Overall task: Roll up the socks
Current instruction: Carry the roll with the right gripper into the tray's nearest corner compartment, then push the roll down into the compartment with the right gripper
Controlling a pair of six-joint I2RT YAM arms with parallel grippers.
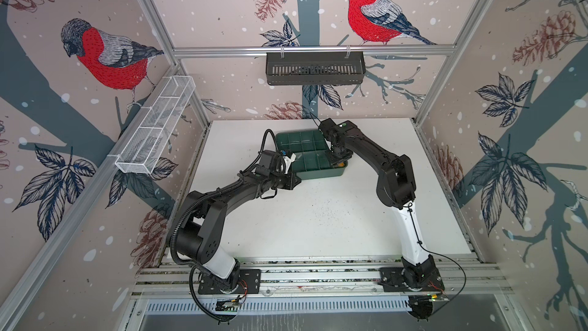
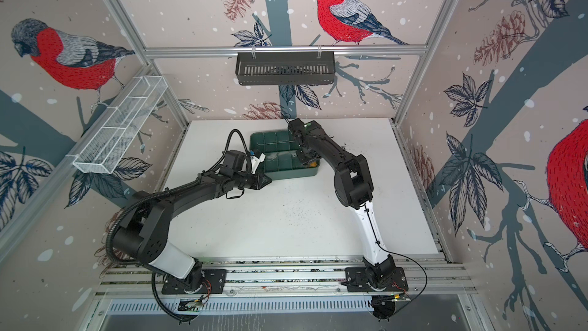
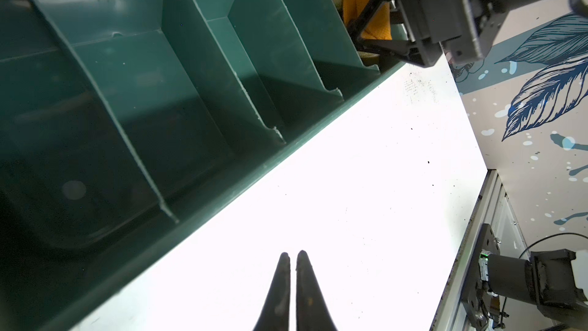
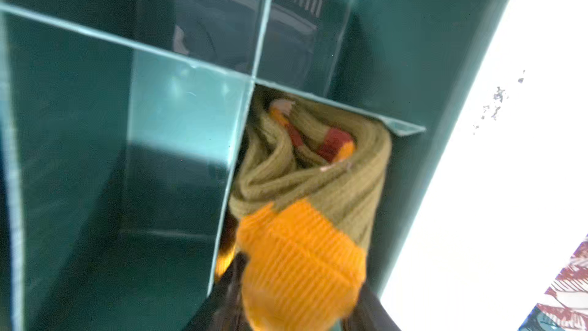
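1. The socks [image 4: 311, 173] are a tight olive bundle wedged in a corner cell of the tray [image 1: 321, 174], directly under the right pincer [image 4: 299, 284]. The orange toe [image 4: 302, 259] is the part nearest the pincer, and the striped cuff is tucked into the roll's core beyond it.
2. The right pincer reaches down into that cell, with its fingers [image 4: 222, 297] standing apart on either side of the toe. The toe fills the gap between them, so I cannot tell whether they press the knit or stand just clear of it.
3. Coming in from above makes sense. The dividers [image 4: 194, 65] and the outer wall hem the cell on every side, so the top is the only way in. Those same walls likely stop the roll from springing open.
4. The left pincer [image 3: 293, 257] is closed, its tips all but touching and nothing between them. It hangs over bare tabletop [image 3: 366, 186] with the tray's near wall just beside it. The socks are well off, at the far end of that wall. It is probably parked there to stay out of the other arm's way.
5. The rolling looks done and the bundle stowed, so what remains is one more close and release, then a clean lift of the right pincer. The risk is that the knit snags a finger, gets dragged up and loosens the roll.
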